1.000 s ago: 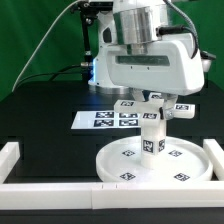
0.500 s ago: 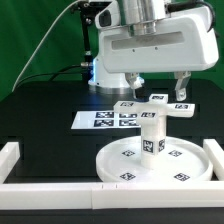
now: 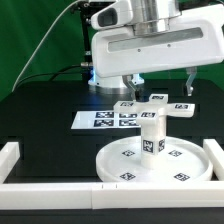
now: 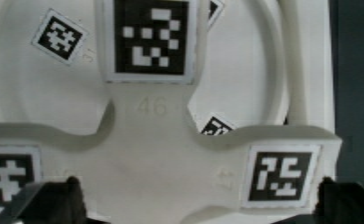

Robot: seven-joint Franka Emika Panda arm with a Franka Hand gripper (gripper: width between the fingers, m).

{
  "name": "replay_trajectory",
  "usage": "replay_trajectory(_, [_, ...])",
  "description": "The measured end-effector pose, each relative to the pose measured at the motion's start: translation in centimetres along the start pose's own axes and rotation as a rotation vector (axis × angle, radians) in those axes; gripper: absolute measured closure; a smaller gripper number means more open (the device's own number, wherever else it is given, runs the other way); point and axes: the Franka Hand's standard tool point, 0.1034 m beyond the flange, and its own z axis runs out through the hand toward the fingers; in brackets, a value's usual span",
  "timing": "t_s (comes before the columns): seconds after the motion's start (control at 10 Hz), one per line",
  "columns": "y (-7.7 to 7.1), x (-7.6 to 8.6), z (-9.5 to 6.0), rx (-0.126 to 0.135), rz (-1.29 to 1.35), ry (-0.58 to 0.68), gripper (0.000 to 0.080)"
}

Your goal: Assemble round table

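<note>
The round table's white disc (image 3: 128,160) lies at the front of the table. A short tagged leg (image 3: 151,135) stands upright on its central hub. A white cross-shaped tagged piece (image 3: 152,104) sits on top of the leg. My gripper (image 3: 161,84) hangs open and empty just above that piece, one finger (image 3: 187,82) on each side and clear of it. In the wrist view the cross-shaped piece (image 4: 161,140) fills the frame below my open gripper (image 4: 200,205), with the disc's rim (image 4: 300,60) behind it.
The marker board (image 3: 104,118) lies flat behind the disc. White border rails run along the front (image 3: 50,190), the exterior view's left (image 3: 8,155) and right (image 3: 216,150). A green backdrop stands behind the black table.
My gripper has risen from around the cross-shaped piece to above it. The piece stays on the leg and has not moved.
</note>
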Motion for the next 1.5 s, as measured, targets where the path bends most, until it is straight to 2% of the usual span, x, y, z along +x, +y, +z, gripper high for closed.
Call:
replay_trajectory(0.1, [0.5, 0.0, -0.2, -0.003, -0.028, 0.014, 0.015])
replay_trajectory(0.4, [0.8, 0.0, 0.0, -0.015, -0.25, 0.008, 0.015])
replay_trajectory(0.5, [1.3, 0.1, 0.4, -0.05, -0.426, -0.006, 0.015])
replay_trajectory(0.6, [1.5, 0.2, 0.7, -0.072, -0.558, -0.017, 0.015])
replay_trajectory(0.7, [1.5, 0.2, 0.7, -0.079, -0.651, -0.021, 0.015])
replay_trajectory(0.9, [1.6, 0.2, 0.7, -0.079, -0.662, -0.022, 0.015])
replay_trajectory(1.5, [1.0, -0.6, 2.6, -0.082, -0.564, -0.035, 0.015])
